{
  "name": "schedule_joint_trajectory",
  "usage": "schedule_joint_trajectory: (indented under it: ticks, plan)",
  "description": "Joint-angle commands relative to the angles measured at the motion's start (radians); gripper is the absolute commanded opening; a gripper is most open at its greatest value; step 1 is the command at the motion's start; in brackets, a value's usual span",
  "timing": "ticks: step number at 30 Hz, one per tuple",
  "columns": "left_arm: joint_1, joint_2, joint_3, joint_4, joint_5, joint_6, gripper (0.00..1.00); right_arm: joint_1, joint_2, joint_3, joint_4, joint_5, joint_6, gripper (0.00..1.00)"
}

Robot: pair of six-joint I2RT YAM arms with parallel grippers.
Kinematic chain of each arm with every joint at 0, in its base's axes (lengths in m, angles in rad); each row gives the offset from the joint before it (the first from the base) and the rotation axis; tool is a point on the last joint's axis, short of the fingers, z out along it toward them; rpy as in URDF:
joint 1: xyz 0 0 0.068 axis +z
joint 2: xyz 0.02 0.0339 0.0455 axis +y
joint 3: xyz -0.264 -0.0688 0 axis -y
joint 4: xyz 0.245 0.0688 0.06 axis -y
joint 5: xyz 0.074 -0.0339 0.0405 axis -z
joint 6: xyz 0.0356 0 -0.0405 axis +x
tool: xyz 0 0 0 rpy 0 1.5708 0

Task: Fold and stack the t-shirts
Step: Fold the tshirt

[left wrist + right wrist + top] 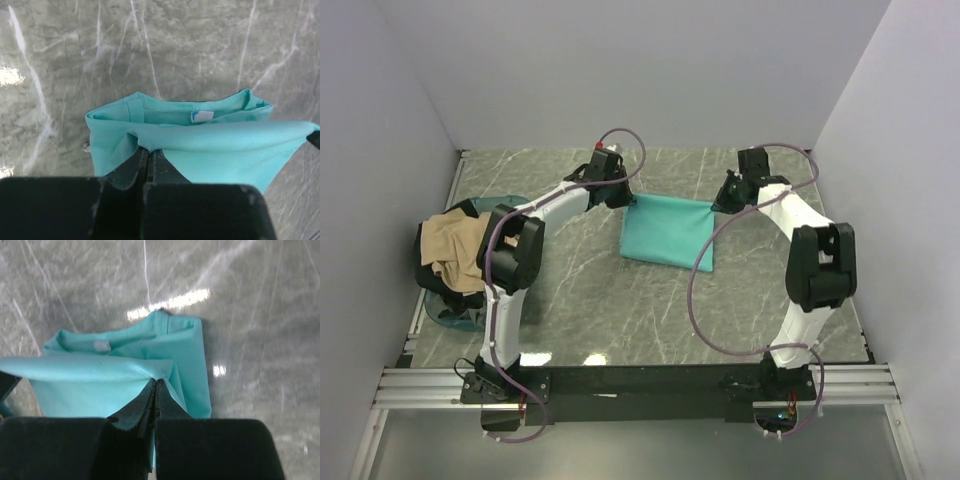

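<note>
Left gripper (pixel 150 151) and right gripper (pixel 155 384) each clamp a corner of the teal shirt (pixel 668 235). Its lifted edge runs straight between them (neck label (pixel 202 116) visible). The rest lies on the table (pixel 580 300) below them, nearward.

Left gripper (pixel 150 153), right gripper (pixel 155 385): both closed.

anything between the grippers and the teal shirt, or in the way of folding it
Nothing visible. The left gripper and right gripper are each shut on the far edge of the teal t-shirt, and the tan t-shirt lies well off to the left.
</note>
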Motion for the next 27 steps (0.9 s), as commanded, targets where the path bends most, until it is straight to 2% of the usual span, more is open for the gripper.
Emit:
schedule_joint_trajectory:
  ticks: [1,5,8,11,12,14,16,17,18,20,23,27]
  plan:
    - [0.019,0.035,0.103,-0.03,-0.019,0.022,0.01,-0.019,0.056,0.105,0.016,0.023,0.002,0.0]
    - [0.036,0.094,0.151,-0.047,-0.003,0.025,0.02,-0.02,0.138,0.156,-0.003,0.051,0.019,0.0]
    - [0.043,0.128,0.185,-0.056,0.009,0.029,0.09,-0.022,0.178,0.188,-0.017,0.075,0.028,0.0]
    - [0.046,0.157,0.215,-0.065,0.029,0.03,0.14,-0.025,0.217,0.228,-0.016,0.059,0.014,0.22]
    - [0.048,0.164,0.232,-0.077,0.032,0.03,0.29,-0.026,0.228,0.257,-0.02,0.057,0.0,0.39]
    - [0.048,0.174,0.249,-0.096,0.026,0.024,0.54,-0.025,0.254,0.303,-0.065,0.057,-0.015,0.52]
    - [0.048,0.165,0.271,-0.117,0.029,0.019,0.67,-0.025,0.248,0.354,-0.094,0.062,-0.032,0.67]
    - [0.046,0.139,0.269,-0.114,0.053,0.024,0.74,-0.023,0.212,0.349,-0.088,0.065,-0.035,0.7]
    - [0.045,0.119,0.239,-0.099,0.053,0.021,0.96,-0.022,0.184,0.32,-0.077,0.053,-0.036,0.76]
    - [0.036,0.048,0.203,-0.07,0.038,0.019,0.99,-0.014,0.091,0.27,-0.036,0.037,-0.035,0.81]
    - [0.008,-0.041,0.142,-0.091,-0.026,0.018,0.99,0.009,-0.035,0.141,0.001,0.001,-0.027,0.82]
    - [-0.036,-0.167,-0.058,-0.018,-0.033,-0.001,0.99,0.043,-0.132,-0.057,0.098,-0.113,-0.006,0.83]
